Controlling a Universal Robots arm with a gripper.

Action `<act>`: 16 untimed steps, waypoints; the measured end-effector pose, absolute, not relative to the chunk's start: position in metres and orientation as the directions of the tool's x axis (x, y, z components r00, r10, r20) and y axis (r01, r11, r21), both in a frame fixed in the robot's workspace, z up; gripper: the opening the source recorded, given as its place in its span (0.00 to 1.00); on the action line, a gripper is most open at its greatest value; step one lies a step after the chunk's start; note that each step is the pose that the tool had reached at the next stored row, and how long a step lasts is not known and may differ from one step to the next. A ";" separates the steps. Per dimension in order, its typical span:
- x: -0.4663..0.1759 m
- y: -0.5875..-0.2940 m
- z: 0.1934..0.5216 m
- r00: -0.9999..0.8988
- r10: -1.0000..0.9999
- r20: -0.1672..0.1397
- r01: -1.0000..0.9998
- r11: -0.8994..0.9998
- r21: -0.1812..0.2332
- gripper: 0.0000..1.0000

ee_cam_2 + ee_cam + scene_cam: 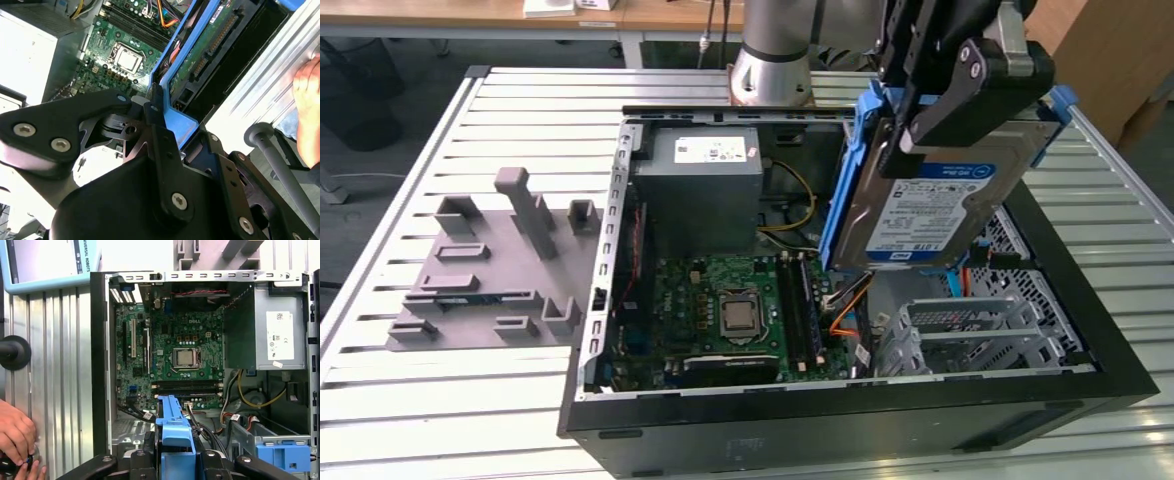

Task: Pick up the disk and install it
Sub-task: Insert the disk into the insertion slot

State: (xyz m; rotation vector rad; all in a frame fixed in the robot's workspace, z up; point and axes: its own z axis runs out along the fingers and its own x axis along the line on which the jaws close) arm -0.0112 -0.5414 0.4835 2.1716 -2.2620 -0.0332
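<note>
Gripper [923,125] clamped on the disk [921,210], held near upright over the open computer case [854,412]; we judge this lines it up with the drive bay [974,325]

The work surface is a slatted aluminium table [427,400], evenly lit. Beyond its far edge stands a wooden desk [440,12] on white legs; grey floor [371,200] shows at the exterior view's left

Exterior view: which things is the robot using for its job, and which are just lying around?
For the job: the disk, the tool gripping it, the open computer case.
Just lying about: the grey block tray, the power supply.
</note>
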 end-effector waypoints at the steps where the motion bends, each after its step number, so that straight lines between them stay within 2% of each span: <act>1: -0.011 -0.541 0.483 -0.041 -0.999 -0.011 -0.999 0.041 0.019 0.36; 16: -0.009 -0.541 0.484 -0.041 -0.999 -0.010 -0.999 0.041 0.019 0.36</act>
